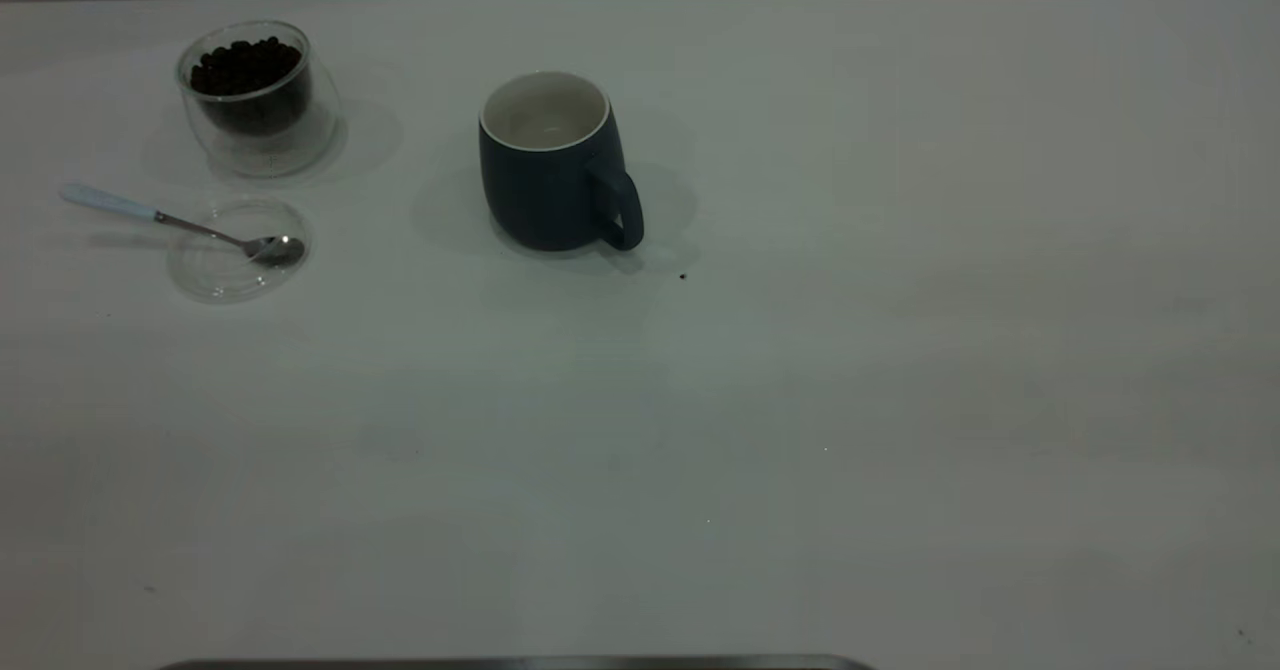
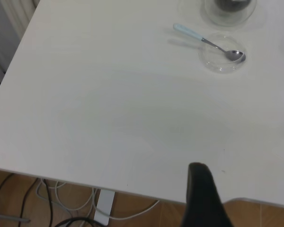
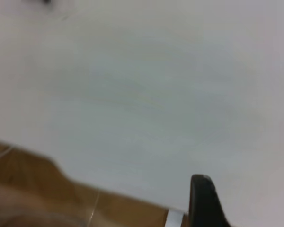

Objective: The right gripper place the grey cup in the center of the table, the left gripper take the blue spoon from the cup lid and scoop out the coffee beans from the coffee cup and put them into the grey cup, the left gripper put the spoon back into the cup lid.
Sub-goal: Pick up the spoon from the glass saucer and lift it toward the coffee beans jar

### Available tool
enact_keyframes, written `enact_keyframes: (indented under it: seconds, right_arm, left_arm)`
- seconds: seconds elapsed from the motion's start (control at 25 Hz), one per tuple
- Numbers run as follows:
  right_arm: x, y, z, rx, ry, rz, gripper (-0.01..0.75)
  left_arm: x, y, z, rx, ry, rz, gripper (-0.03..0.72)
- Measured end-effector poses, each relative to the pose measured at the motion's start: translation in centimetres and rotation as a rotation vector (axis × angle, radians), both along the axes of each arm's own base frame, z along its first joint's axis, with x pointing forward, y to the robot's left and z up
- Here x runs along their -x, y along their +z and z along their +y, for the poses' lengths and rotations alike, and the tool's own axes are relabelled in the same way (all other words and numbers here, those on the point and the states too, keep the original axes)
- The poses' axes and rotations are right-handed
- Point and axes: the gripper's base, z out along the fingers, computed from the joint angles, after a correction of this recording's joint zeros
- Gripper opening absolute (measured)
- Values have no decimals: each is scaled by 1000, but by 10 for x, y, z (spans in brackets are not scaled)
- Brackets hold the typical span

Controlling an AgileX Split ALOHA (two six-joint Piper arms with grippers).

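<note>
The grey cup (image 1: 555, 165) stands upright on the table (image 1: 800, 400), handle toward the near right, its white inside bare. The coffee cup (image 1: 255, 95) holding coffee beans (image 1: 245, 65) sits at the far left. In front of it lies the cup lid (image 1: 215, 265) with the blue spoon (image 1: 200, 227) resting bowl-in-lid, handle pointing left. Neither arm shows in the exterior view. My left gripper (image 2: 248, 189) hovers open over the table's near edge, well short of the spoon (image 2: 206, 41) and lid (image 2: 213, 64). My right gripper (image 3: 246, 194) is open over bare table, holding nothing.
One stray bean (image 1: 683, 275) lies just right of the mug's base. The table's near edge and wood floor with cables (image 2: 61, 194) show under the left wrist. A dark metal strip (image 1: 520, 663) runs along the bottom of the exterior view.
</note>
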Motion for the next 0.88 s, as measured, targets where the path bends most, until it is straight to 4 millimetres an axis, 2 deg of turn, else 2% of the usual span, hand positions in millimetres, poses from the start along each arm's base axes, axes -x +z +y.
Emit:
enact_keyframes:
  seconds: [0.28, 0.56, 0.72, 0.88]
  right_arm:
    - [11, -1, -10, -26, -155, -81, 402]
    - [12, -1, -11, -28, -163, -91, 402]
    - [23, 0, -12, -38, -163, -162, 402]
    - [24, -1, -12, -40, -154, -159, 402]
  left_arm:
    - [0, 0, 0, 0, 0, 0, 534]
    - [0, 0, 0, -1, -1, 0, 534]
    - [0, 0, 0, 0, -23, 0, 534]
    - [0, 0, 0, -1, -32, 0, 534]
